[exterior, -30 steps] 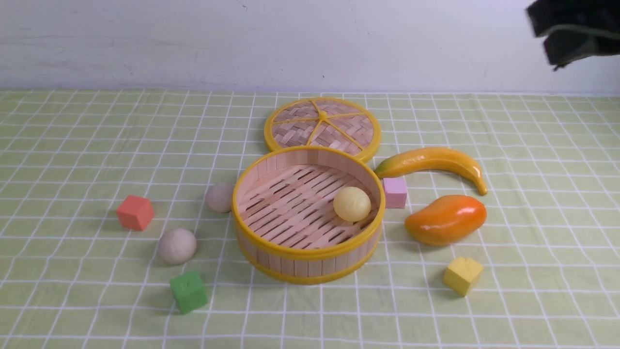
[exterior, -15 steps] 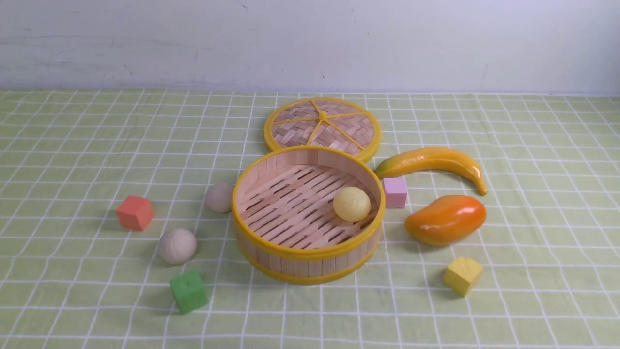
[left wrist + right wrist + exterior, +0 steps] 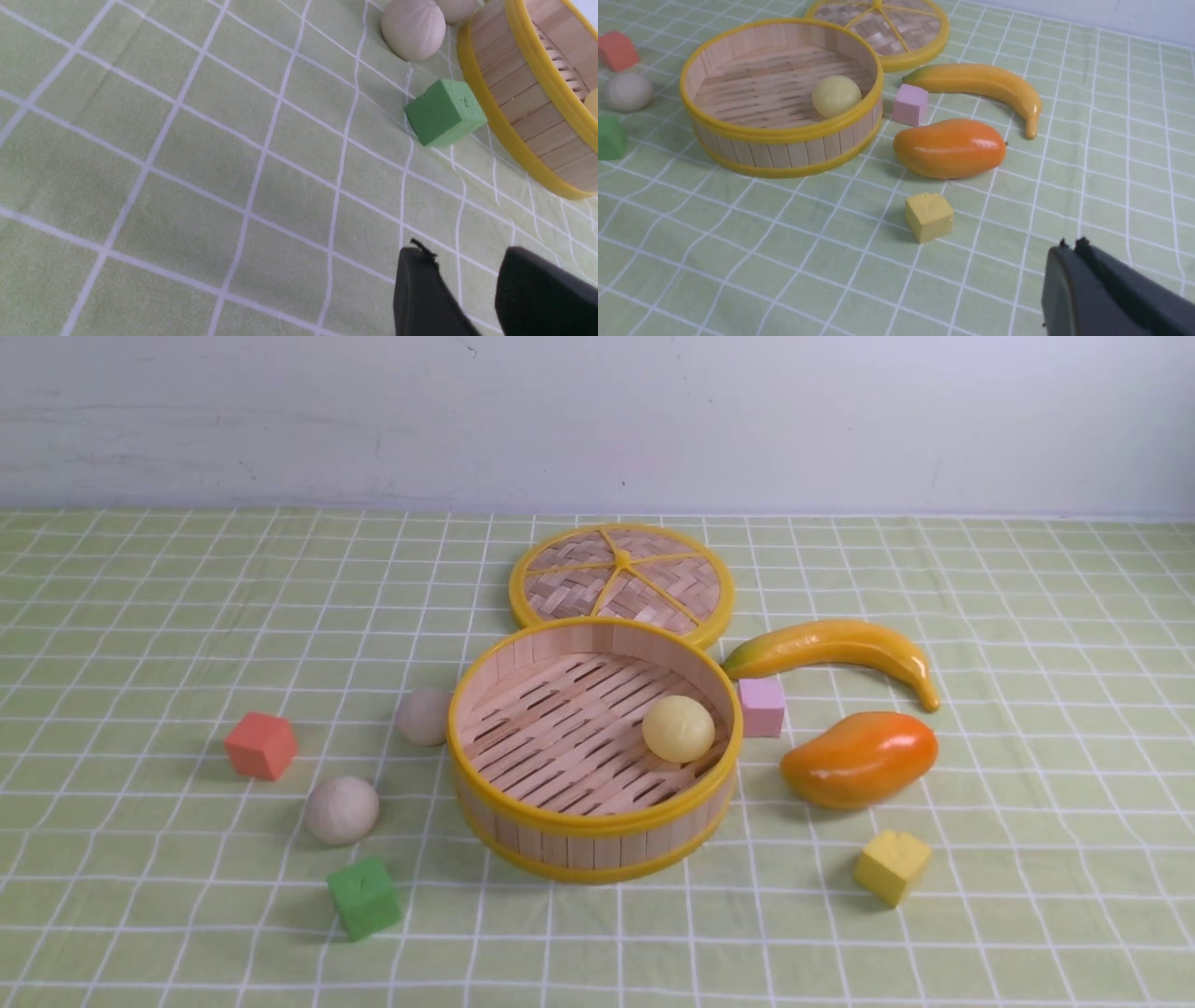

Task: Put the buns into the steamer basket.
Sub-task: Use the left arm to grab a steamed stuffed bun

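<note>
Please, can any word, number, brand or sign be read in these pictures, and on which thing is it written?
None: no word, number, brand or sign shows on the steamer basket, the woven lid, the mango, the banana or the checked cloth.

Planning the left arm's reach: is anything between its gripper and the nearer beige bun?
Yes: the green cube lies between the left gripper and that bun, close to the bun but not touching it.

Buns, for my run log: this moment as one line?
steamer basket: yellow bun inside | near beige bun, far beige bun: outside | left gripper: open | right gripper: shut
</note>
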You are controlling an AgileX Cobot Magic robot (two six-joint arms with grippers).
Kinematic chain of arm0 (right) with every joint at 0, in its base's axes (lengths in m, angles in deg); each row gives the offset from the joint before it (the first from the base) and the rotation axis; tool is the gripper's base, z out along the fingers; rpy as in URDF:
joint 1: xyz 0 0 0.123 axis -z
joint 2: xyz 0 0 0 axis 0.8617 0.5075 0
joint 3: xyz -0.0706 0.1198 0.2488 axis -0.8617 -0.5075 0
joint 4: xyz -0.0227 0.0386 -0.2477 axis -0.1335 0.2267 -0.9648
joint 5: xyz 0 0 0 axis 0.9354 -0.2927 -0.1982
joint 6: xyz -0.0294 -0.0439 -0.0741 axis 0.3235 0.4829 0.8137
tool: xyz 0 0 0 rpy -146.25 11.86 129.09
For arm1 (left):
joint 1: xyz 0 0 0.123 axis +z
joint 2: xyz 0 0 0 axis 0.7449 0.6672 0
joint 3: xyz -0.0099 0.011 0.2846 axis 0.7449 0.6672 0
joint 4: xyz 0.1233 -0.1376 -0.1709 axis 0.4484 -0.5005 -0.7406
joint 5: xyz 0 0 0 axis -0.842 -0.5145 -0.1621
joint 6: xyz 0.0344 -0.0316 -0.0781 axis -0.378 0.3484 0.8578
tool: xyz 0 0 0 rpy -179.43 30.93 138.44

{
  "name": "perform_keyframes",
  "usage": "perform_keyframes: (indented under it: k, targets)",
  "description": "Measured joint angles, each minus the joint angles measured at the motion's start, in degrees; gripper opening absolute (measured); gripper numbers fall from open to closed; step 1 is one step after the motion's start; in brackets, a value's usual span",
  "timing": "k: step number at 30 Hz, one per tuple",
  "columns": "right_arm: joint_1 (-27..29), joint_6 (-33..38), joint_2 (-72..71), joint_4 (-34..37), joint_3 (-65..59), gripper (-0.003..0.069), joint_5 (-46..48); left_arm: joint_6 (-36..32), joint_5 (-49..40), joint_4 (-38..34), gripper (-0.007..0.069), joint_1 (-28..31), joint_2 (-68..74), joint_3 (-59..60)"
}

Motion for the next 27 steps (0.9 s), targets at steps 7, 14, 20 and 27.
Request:
perform_keyframes:
  k: [7,14,20,27]
  targets:
    - [0.6,0.0,-0.4,0.0,-1.7,-0.001,-0.2,0.0,0.0,0.0,0.0238,0.0,0.0,0.0]
    - [20.2,0.0,-5.6,0.6,-2.0,-0.0004,-0.2,0.0,0.0,0.0,0.0238,0.0,0.0,0.0]
    - [34.6,0.0,-6.6,0.4,-2.0,0.0001,-0.2,0.0,0.0,0.0,0.0238,0.0,0.0,0.0]
    - [42.3,0.0,-8.2,0.4,-3.2,0.0004,-0.6,0.0,0.0,0.0,0.0238,0.0,0.0,0.0]
